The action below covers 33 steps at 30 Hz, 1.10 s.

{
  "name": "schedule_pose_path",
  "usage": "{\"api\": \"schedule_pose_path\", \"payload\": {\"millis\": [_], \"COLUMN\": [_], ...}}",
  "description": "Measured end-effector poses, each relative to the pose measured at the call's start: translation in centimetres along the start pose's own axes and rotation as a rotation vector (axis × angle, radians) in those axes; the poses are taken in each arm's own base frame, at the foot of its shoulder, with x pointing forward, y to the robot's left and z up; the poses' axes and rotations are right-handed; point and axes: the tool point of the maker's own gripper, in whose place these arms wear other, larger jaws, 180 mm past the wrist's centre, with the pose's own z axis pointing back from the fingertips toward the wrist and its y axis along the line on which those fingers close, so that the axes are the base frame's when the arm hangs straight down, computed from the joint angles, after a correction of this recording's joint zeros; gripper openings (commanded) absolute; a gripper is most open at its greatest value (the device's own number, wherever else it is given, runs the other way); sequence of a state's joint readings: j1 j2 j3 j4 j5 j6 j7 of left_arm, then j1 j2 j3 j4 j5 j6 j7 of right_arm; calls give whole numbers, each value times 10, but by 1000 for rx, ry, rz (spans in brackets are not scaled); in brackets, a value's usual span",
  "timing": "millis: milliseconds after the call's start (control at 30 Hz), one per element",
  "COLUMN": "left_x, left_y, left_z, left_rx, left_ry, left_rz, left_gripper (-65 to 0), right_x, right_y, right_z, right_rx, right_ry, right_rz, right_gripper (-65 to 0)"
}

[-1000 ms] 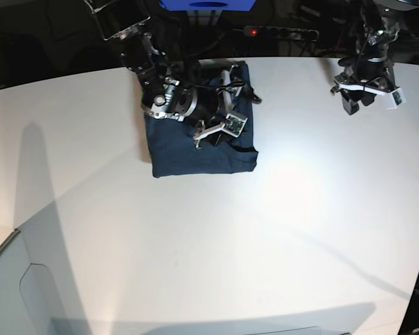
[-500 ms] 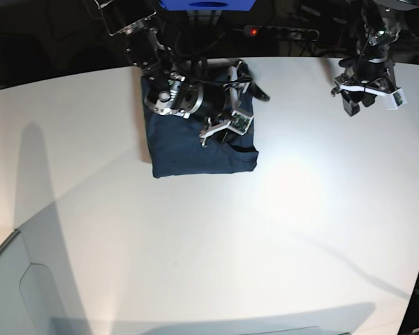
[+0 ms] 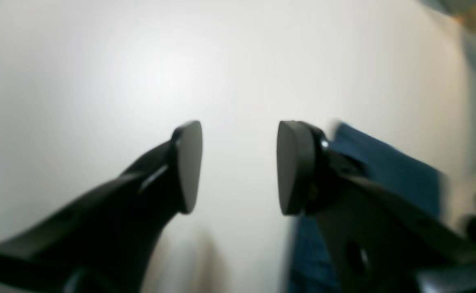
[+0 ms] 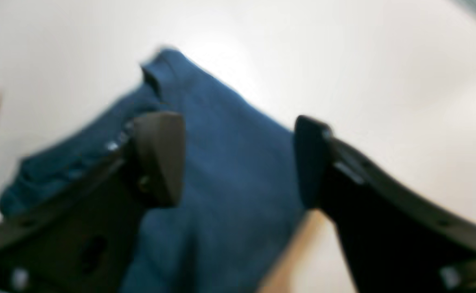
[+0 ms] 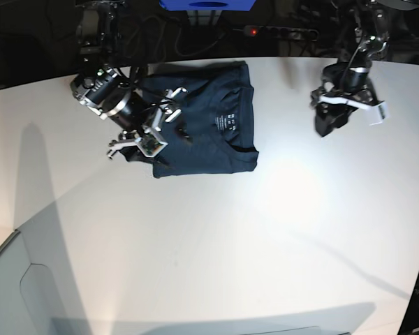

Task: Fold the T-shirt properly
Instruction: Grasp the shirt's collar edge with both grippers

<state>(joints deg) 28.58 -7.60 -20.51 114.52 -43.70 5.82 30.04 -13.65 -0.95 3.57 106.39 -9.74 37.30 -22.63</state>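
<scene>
- Right gripper [image 5: 141, 134]: jaws apart, nothing between them; sits at the shirt's edge, over its side away from the other arm.
- Left gripper [image 3: 238, 167]: jaws apart, empty, well apart from the shirt.
- Shirt [image 5: 209, 136]: folded rectangle at the table's [image 5: 216, 251] far side; right arm is nearer.

The dark navy T-shirt [image 5: 206, 132] lies folded into a flat rectangle, white neck label print facing up.

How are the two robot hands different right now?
The right gripper hangs over the folded T-shirt's edge, while the left gripper hangs over bare table, away from the shirt. The right one lies tilted sideways; the left points downward. Both are open and hold nothing.
</scene>
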Motion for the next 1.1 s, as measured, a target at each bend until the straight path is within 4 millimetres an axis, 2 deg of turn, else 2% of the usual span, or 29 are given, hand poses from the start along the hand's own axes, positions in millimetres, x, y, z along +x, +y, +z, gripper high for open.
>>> {"api": "schedule_pose_path", "payload": {"millis": [133,200,367,467,567,733,867,967,1100], "left_x": [-16,-29,-58,-80,-90,-112,-123,-131,-136], "left_y": [-34,-50,-78,-78,-78,-62,-68,-63,-69], "left_z": [-10,-13,-19,-27,-29,-34,-38,-42,-46], "left_rx": [-100,-144,-220,-216,-211,-170,-185,-174,-195], "left_ry": [45,80,155,217,235,296,326,347,359], "left_rz": [6,7,24,39,59,78,74,81,84], "left_gripper": [-248,-245,-244,-244,-244,-246,-247,-247,-264], "right_x": [-20,-31,-40,-39,-45,-48,-55,-52,-54], "right_y": [-4,1,12,13,17,20,26,24,25], "right_z": [11,18,26,26,29,31,34,32,33], "right_rx": [-30,-33,-20,-19,-13,-9,0,-3,-3], "right_ry": [44,72,96,92,108,114,133,124,129], "right_rz": [-42,-56,-71,-73,-82,-88,-98,-95,-98], "right_gripper": [-552,-597,-590,-590,-590,-590,-590,-590,-590]}}
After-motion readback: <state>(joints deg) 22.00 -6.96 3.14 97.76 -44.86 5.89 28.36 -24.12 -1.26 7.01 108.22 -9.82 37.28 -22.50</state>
